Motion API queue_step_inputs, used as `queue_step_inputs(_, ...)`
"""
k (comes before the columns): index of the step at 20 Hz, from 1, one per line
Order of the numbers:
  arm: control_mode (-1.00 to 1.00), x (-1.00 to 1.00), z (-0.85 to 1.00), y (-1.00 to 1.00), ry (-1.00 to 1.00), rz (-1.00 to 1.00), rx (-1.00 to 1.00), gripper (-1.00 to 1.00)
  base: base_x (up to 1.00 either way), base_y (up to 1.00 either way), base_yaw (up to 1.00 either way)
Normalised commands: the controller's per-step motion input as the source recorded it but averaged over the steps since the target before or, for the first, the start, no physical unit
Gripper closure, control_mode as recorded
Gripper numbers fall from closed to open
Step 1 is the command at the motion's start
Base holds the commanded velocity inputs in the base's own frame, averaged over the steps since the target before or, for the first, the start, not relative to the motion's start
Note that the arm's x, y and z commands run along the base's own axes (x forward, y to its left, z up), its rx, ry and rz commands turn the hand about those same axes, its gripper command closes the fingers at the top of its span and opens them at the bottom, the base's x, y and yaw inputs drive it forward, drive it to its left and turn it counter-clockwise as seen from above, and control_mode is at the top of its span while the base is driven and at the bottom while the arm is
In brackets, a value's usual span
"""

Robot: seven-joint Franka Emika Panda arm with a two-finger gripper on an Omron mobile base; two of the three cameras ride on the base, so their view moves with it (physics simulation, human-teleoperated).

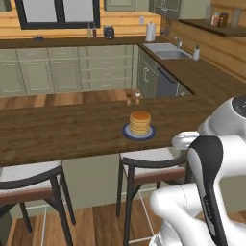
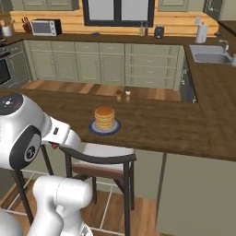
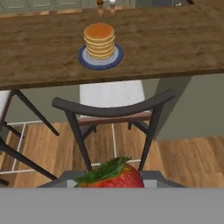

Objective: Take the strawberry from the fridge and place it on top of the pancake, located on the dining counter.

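A red strawberry [image 3: 113, 177] with green leaves sits at the bottom of the hand view, with my gripper [image 3: 113, 183] shut on it; the fruit hides the fingertips. Ahead and higher, a stack of pancakes [image 3: 99, 40] rests on a blue plate [image 3: 114, 59] on the dark wooden dining counter [image 3: 175, 39]. The same pancake stack [image 1: 140, 122] [image 2: 104, 118] stands near the counter's [image 1: 62, 129] [image 2: 161, 124] near edge in both base views. The strawberry hangs low, in front of the counter and over a stool. The fridge is out of view.
A white-cushioned stool [image 3: 111, 94] [image 1: 149, 161] [image 2: 99, 156] with a dark curved back stands right below the pancakes, between me and the counter. Another stool [image 1: 29, 178] is to its left. Two small shakers [image 1: 133, 98] [image 2: 123, 96] stand behind the plate. A sink [image 1: 166, 50] lies far right.
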Motion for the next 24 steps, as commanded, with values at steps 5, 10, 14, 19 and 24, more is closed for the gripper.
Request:
queue_step_inputs(5, 1.0, 0.0, 0.0, 0.0, 0.0, 0.0, 0.0, 1.0, 0.26, 0.5, 0.09)
queue_step_inputs(10, 1.0, 0.0, 0.0, 0.0, 0.0, 0.0, 0.0, 1.0, 0.7, -0.08, 0.01)
queue_step_inputs(14, 1.0, 0.0, 0.0, 0.0, 0.0, 0.0, 0.0, 1.0, 0.5, -0.46, 0.0)
queue_step_inputs(19, 1.0, 0.0, 0.0, 0.0, 0.0, 0.0, 0.0, 1.0, 0.57, -0.16, -0.07)
queue_step_inputs(24, 1.0, 0.0, 0.0, 0.0, 0.0, 0.0, 0.0, 1.0, 0.05, 0.0, -0.1)
